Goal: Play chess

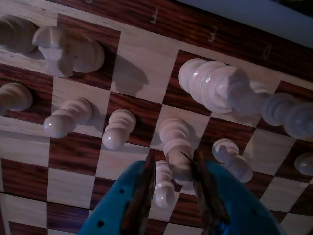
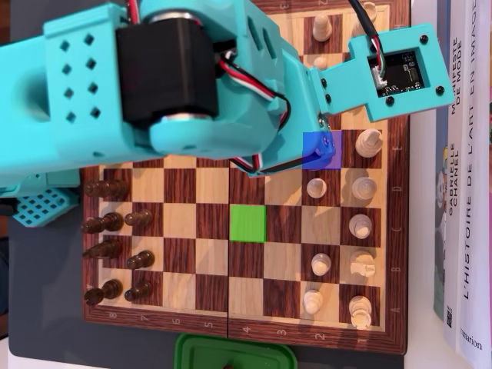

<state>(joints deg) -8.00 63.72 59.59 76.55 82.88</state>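
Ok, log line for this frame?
gripper: open, straddling white bishop | chessboard: green square empty | bishop not lifted

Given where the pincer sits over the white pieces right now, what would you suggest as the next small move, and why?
Probably close the pincer on the white bishop. In the wrist view the jaws stand open with that bishop between them, so it seems aligned for a grasp. The overhead view marks a blue square under the arm and a green square mid-board, perhaps the destination.
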